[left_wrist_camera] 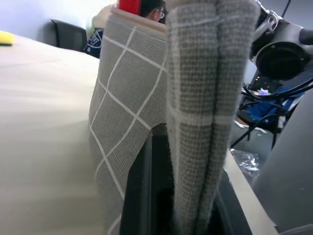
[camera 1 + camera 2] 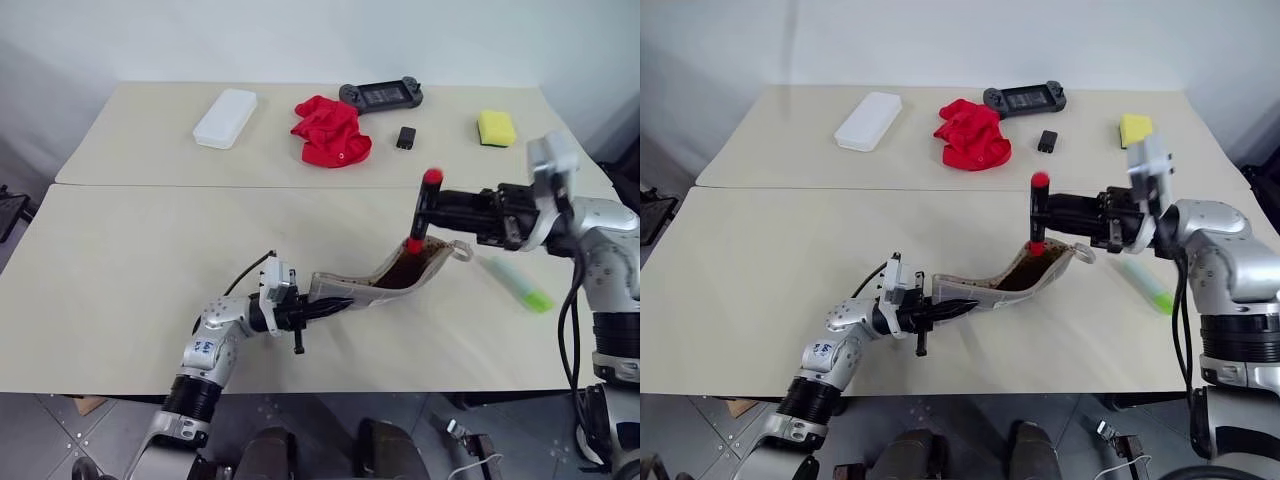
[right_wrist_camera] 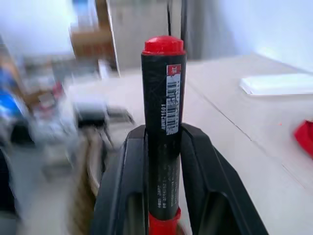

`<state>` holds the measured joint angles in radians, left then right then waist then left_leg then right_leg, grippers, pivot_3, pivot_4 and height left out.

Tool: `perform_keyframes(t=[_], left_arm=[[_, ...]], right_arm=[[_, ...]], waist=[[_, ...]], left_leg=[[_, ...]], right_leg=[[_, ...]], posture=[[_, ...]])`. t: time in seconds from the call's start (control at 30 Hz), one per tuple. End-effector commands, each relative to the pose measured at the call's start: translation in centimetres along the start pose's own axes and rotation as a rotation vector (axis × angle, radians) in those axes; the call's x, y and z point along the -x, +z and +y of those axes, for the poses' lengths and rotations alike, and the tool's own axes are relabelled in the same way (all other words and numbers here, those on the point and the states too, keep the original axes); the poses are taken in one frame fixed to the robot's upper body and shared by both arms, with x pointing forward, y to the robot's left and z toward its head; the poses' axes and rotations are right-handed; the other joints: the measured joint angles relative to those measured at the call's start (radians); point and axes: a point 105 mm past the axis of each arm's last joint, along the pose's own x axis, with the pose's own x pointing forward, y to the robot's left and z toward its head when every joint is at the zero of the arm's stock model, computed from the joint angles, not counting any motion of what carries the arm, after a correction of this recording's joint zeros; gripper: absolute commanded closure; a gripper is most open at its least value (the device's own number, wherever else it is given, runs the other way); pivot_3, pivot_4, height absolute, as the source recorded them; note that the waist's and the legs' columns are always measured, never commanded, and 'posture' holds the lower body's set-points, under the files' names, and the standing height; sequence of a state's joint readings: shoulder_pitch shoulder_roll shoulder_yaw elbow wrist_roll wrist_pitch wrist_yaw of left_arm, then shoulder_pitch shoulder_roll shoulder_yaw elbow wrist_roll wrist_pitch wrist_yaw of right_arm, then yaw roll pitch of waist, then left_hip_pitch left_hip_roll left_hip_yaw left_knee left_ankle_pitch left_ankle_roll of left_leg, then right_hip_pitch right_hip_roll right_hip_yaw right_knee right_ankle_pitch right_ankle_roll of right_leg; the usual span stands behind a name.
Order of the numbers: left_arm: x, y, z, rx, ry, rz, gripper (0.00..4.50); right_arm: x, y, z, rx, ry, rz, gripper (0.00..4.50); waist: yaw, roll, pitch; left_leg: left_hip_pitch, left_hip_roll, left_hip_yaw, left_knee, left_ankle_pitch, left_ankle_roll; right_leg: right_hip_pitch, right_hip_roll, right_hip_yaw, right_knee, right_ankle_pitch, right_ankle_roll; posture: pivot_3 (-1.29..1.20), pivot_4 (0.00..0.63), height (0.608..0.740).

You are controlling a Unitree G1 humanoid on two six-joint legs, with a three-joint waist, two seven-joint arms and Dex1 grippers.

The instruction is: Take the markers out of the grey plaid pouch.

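Because the pouch [image 2: 385, 278] is soft grey plaid fabric, it sags in a curve between its two ends: the left gripper [image 2: 318, 311], clamped tight on the closed end near the desk's front edge, props it up while the open mouth curves up toward the right. It looks light and floppy, so a pinch on a seam or corner is likely the best hold. At the mouth, the right gripper [image 2: 424, 213] is closed round the middle of the black marker [image 2: 421, 212] with red ends, held upright, its lower end just at the opening. That marker seems stiff, light and smooth; a mid-barrel grip suits it. A pale green marker [image 2: 518, 285] lies on the desk [image 2: 130, 280] towards its right edge, clear of the pouch. The desk is pale, matte and flat, two tops butted together. Along the back edge sit a white case [image 2: 225, 118], red cloth [image 2: 331, 131], controller [image 2: 381, 95] and sponge [image 2: 496, 128]. A plain white wall stands behind.
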<state>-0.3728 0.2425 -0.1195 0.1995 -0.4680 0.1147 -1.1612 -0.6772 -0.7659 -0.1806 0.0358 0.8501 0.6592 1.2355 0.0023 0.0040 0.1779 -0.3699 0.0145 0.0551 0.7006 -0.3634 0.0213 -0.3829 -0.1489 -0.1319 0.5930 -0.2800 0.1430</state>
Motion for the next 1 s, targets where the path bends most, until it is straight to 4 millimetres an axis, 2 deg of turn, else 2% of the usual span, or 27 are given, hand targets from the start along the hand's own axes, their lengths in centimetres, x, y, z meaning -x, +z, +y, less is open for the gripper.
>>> perform_keyframes(t=[0.03,0.13,0.23,0.3,0.37,0.43,0.5,0.73,0.83,0.9,1.0], left_arm=[[0.5,1.0,-0.2,0.018,-0.015,-0.008,4.5],[1.0,1.5,-0.6,0.062,-0.029,-0.008,4.5],[3.0,2.2,-1.2,0.101,-0.021,0.01,4.5],[4.0,2.2,-1.4,0.106,0.0,0.027,4.5],[4.5,2.1,-1.3,0.104,0.019,0.036,4.5],[5.0,2.1,-1.2,0.102,0.04,0.037,4.5],[5.0,2.3,-1.1,0.098,0.049,0.032,4.5],[4.6,2.1,-1.2,0.091,0.062,0.015,4.5],[4.9,2.3,-1.3,0.062,0.075,0.021,4.5],[5.1,2.9,-1.4,0.055,0.081,0.014,4.5],[5.9,3.7,-1.4,0.063,0.114,-0.01,4.5]], right_arm=[[1.8,3.4,0.0,-0.086,-0.067,-0.08,3.95],[3.7,3.1,-0.8,-0.17,-0.151,-0.006,3.95],[7.6,0.0,-2.0,-0.253,-0.33,0.245,3.95],[9.1,-1.4,-2.4,-0.31,-0.405,0.338,3.95],[9.8,-3.1,-2.2,-0.331,-0.421,0.447,3.95],[11.1,-5.9,-2.4,-0.353,-0.49,0.6,3.95],[12.1,-7.5,-3.1,-0.347,-0.568,0.663,3.95],[12.9,-10.2,-5.2,-0.35,-0.745,0.715,3.95],[12.9,-9.8,-6.5,-0.345,-0.825,0.656,2.93],[12.6,-9.2,-6.5,-0.295,-0.778,0.645,2.23],[11.2,-7.3,-6.4,-0.134,-0.656,0.544,1.19]], waist=[[0.0,0.0,0.0],[0.005,0.0,0.0],[0.011,0.001,0.0],[0.01,0.001,0.0],[0.01,0.001,0.001],[0.009,0.001,0.001],[0.009,0.001,0.001],[0.01,0.001,0.001],[0.01,0.001,0.001],[0.015,0.002,0.001],[0.018,0.002,0.001]], left_leg=[[0.0,0.0,0.0,0.0,0.0,0.0],[-0.001,0.0,0.0,0.0,0.0,0.0],[-0.001,-0.001,0.0,-0.001,-0.001,0.001],[-0.001,-0.002,0.002,-0.002,-0.001,0.002],[-0.001,-0.002,0.005,-0.002,-0.001,0.002],[-0.001,-0.002,0.007,-0.002,-0.001,0.002],[-0.001,-0.002,0.008,-0.002,-0.001,0.002],[-0.003,-0.002,0.011,-0.002,-0.001,0.002],[-0.003,-0.002,0.011,-0.001,-0.001,0.002],[-0.003,-0.002,0.011,-0.001,-0.001,0.002],[-0.004,-0.002,0.012,-0.002,-0.001,0.001]], right_leg=[[0.0,0.0,0.0,0.0,0.0,0.0],[0.0,-0.001,0.0,0.0,0.0,0.0],[-0.001,-0.001,0.0,-0.002,0.0,0.0],[-0.002,-0.001,0.001,-0.002,0.0,0.0],[-0.003,-0.001,0.002,-0.002,0.0,0.0],[-0.003,0.0,0.003,-0.001,0.0,0.0],[-0.004,0.0,0.003,-0.001,0.0,0.0],[-0.008,0.0,0.007,0.001,0.0,0.0],[-0.008,0.0,0.007,0.001,0.0,0.0],[-0.009,0.0,0.007,0.002,0.0,0.001],[-0.01,0.0,0.007,0.001,0.0,0.0]], posture=[[0.0,0.15,0.74],[0.0,0.15,0.74],[0.0,0.15,0.74],[0.0,0.15,0.74],[0.0,0.15,0.74],[0.0,0.15,0.74],[0.0,0.15,0.74],[0.0,0.15,0.74],[0.0,0.15,0.74],[0.0,0.15,0.74],[0.0,0.15,0.74]])
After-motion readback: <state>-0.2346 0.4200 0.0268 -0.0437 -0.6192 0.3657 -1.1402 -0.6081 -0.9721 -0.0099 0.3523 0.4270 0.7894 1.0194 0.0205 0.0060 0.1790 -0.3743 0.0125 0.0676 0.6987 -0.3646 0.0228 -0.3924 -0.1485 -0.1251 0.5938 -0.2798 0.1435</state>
